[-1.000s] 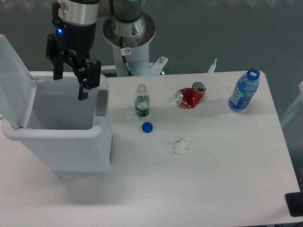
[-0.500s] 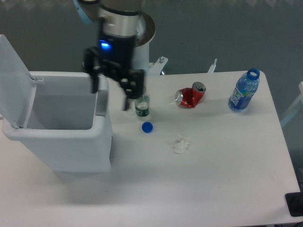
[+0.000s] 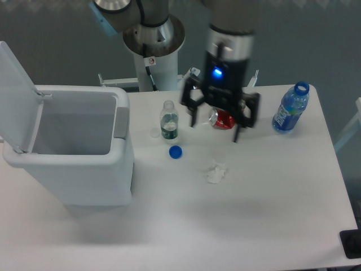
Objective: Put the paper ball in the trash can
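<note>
The trash can (image 3: 73, 90) is a large white bin at the left of the table. Its lid (image 3: 17, 96) is flipped open and a grey tab (image 3: 120, 122) sits on its right rim. What I see of its inside shows no paper. The paper ball lies mid-table. My gripper (image 3: 216, 124) is open and empty. It hovers over the table's middle back, above the red can and far right of the bin.
A small clear bottle (image 3: 168, 121) stands right of the bin with a blue cap (image 3: 175, 151) in front of it. A crushed red can (image 3: 227, 119) lies partly behind the gripper. A blue bottle (image 3: 290, 109) stands at the right. The small ragged white paper ball lies mid-table.
The gripper has moved from above the trash can rightward past the clear bottle to above the red can. It stayed open. Nothing on the table moved.
</note>
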You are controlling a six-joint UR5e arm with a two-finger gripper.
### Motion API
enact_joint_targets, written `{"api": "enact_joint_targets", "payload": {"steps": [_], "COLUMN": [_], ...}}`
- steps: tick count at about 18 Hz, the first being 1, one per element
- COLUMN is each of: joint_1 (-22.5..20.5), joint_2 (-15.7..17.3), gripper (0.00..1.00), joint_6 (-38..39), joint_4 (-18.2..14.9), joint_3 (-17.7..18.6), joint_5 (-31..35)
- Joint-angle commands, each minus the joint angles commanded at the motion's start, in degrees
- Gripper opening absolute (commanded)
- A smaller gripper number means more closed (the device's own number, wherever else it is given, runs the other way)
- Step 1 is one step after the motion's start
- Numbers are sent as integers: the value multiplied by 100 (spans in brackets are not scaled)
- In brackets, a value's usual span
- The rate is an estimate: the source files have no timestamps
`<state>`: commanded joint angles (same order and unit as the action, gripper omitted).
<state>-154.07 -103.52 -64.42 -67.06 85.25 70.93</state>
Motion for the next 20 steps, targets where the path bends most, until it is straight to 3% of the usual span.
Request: {"api": "enact_joint_targets", "payload": {"steps": [3,6,10,14,20], "joint_1": [-238,-256,-247,-308,-247], "joint_2": [-369,-651,-1099,-1161,-1223], "gripper": [100,100,100,100,100], "joint_6": [-342,-755,-887,-1739,-1960], "joint_4": [9,-17,9,-79,-61], "joint_3": [-44,-88,-307,-325,-316], "joint_5": [192,790,983,1370,1889]}}
